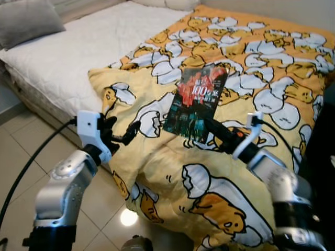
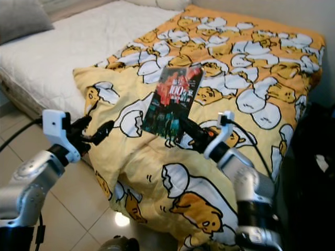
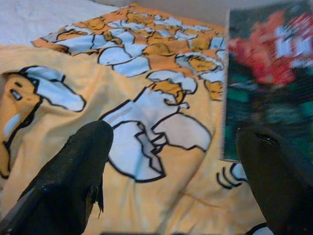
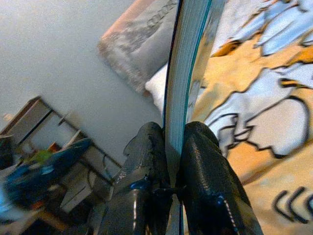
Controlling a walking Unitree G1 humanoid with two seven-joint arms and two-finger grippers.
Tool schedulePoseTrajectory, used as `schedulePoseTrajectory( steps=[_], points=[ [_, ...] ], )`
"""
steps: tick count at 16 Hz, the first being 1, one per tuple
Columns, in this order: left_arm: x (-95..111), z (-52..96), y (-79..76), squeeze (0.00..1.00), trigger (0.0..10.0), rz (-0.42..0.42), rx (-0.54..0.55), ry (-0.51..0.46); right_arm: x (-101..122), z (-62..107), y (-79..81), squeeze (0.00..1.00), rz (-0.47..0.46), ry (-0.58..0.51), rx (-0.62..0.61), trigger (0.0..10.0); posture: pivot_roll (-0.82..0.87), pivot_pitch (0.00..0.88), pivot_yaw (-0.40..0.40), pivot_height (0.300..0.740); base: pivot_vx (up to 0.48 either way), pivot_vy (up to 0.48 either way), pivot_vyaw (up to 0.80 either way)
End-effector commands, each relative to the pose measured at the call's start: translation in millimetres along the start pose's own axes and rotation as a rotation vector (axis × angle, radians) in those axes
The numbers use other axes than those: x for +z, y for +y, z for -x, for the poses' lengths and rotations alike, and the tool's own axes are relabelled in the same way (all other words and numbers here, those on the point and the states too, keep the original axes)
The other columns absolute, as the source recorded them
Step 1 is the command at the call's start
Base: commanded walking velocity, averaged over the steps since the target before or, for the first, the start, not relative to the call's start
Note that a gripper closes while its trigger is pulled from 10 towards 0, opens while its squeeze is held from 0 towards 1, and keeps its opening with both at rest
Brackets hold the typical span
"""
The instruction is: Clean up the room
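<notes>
- Right gripper (image 1: 212, 127) pinching book (image 1: 196, 102) by right edge, raised tilted above yellow egg-print blanket (image 1: 220, 172) on bed (image 1: 68, 57).
- Left gripper (image 1: 121, 133) with fingers spread, hovering beside blanket edge, near book.

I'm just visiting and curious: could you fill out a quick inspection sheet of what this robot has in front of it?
Surface: bed, white mattress partly under a yellow egg-print blanket.
Job's things: book, lifted above the blanket.
Clutter: grey pillow at the bed's far corner.
Grippers: right gripper shut on the book's right edge; left gripper open, near the blanket.
Cables: black cable along the left arm.
Surroundings: tiled floor.
</notes>
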State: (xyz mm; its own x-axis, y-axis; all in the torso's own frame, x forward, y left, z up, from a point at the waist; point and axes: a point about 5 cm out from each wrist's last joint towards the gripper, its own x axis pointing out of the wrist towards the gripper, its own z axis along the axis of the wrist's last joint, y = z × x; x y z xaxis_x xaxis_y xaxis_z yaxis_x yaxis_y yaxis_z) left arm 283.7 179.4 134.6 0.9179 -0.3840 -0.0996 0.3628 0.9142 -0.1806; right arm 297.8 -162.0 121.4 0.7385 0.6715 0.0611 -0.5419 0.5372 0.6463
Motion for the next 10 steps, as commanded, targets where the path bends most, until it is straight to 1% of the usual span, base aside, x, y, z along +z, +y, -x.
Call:
schedulePoseTrajectory(
  steps=[1, 2, 3, 4, 5, 6, 7, 8, 9, 10],
  points=[
    [1, -5.4, -1.3, 0.00, 10.0, 0.027, -0.012, -0.013, 11, -1.0, 22.3, 0.00, 0.019, -0.018, 0.152, 0.0, -0.05, 0.000, 0.038, 0.740, 0.000, 0.000, 0.00],
    [4, -10.7, -5.9, 0.00, 10.0, 0.138, -0.062, -0.038, 10, 2.4, 34.4, 0.00, 0.011, -0.003, 0.244, 0.0, -0.05, 0.000, 0.035, 0.740, 0.000, 0.000, 0.00],
    [6, -13.5, -7.6, 0.00, 10.0, 0.220, -0.103, -0.059, 10, 4.4, 41.3, 0.00, 0.006, 0.008, 0.299, 0.0, -0.05, 0.000, 0.033, 0.740, 0.000, 0.000, 0.00],
    [8, -17.0, -10.5, 0.00, 10.0, 0.327, -0.174, -0.078, 10, 7.5, 50.7, 0.00, 0.002, 0.033, 0.373, 0.0, -0.05, 0.000, 0.033, 0.740, 0.000, 0.000, 0.00],
    [9, -19.6, -14.1, 0.00, 10.0, 0.398, -0.264, -0.086, 9, 10.4, 58.4, 0.00, -0.001, 0.060, 0.438, 0.0, -0.05, 0.000, 0.035, 0.740, 0.000, 0.000, 0.00],
    [6, -19.9, -18.3, 0.00, 10.0, 0.463, -0.358, -0.055, 9, 13.0, 64.3, 0.00, -0.015, 0.078, 0.490, 0.0, -0.06, 0.000, 0.042, 0.740, 0.000, 0.000, 0.00],
    [3, -20.4, -19.9, 0.00, 10.0, 0.508, -0.394, -0.035, 9, 14.0, 66.4, 0.00, -0.018, 0.088, 0.509, 0.0, -0.06, 0.000, 0.042, 0.740, 0.000, 0.000, 0.00],
    [0, -20.9, -22.3, 0.00, 4.9, 0.561, -0.441, -0.023, 8, 15.7, 69.5, 0.00, -0.019, 0.112, 0.534, 0.0, -0.06, 0.000, 0.046, 0.740, 0.000, 0.000, 0.00],
    [3, -19.4, -26.0, 0.00, 0.4, 0.590, -0.500, -0.030, 7, 17.1, 72.1, 0.00, -0.023, 0.130, 0.551, 0.0, -0.06, 0.000, 0.047, 0.740, 0.000, 0.000, 0.00],
    [3, -18.6, -27.3, 0.00, 0.0, 0.602, -0.524, -0.029, 7, 17.6, 72.9, 0.00, -0.025, 0.134, 0.554, 0.0, -0.06, 0.000, 0.047, 0.740, 0.000, 0.000, 0.00]
  ],
)
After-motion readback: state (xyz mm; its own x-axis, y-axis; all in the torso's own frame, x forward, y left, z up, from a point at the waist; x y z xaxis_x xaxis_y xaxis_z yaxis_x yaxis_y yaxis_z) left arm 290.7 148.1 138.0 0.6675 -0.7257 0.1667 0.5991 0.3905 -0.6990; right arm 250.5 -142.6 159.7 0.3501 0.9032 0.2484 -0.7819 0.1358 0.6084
